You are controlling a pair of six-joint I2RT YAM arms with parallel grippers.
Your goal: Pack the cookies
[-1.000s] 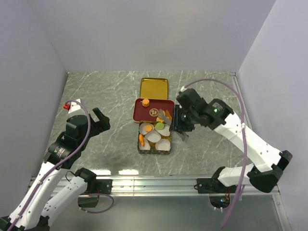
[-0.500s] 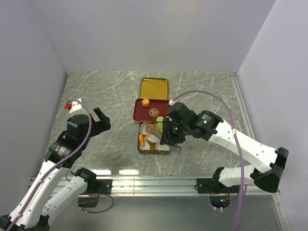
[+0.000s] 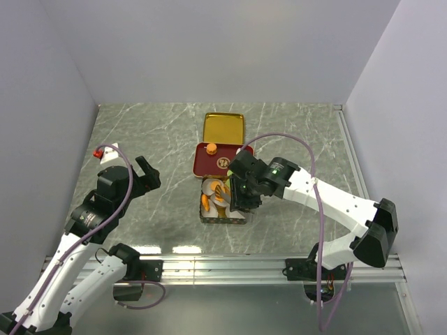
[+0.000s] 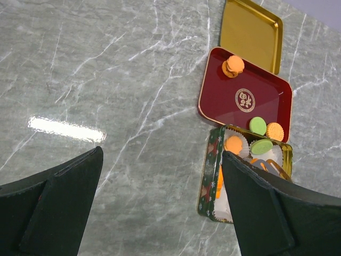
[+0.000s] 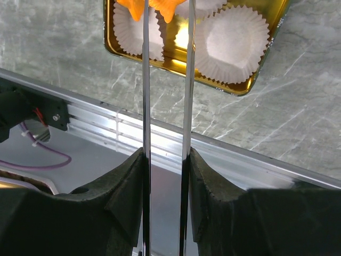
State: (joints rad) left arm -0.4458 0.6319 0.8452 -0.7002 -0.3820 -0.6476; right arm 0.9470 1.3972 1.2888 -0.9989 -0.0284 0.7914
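I am finding no legible text, number or brand in any view. I am noting one round gold emblem (image 4: pixel 245 100) on the red lid (image 4: pixel 218 106), at 12 o'clock from the green tin (image 4: pixel 205 184); its lettering is proving too small to read.

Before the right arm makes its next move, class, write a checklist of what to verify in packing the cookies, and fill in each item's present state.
1. Right fingers clamp the tongs: ok.
2. The tongs' tips hold an orange cookie: ok.
3. The tips are over the tin: ok.
4. An empty cup is free to take it: ok.
5. Left fingers are open and well clear of the tin: ok.
6. All cookies packed: not ok; a round cookie lies on the red tray.
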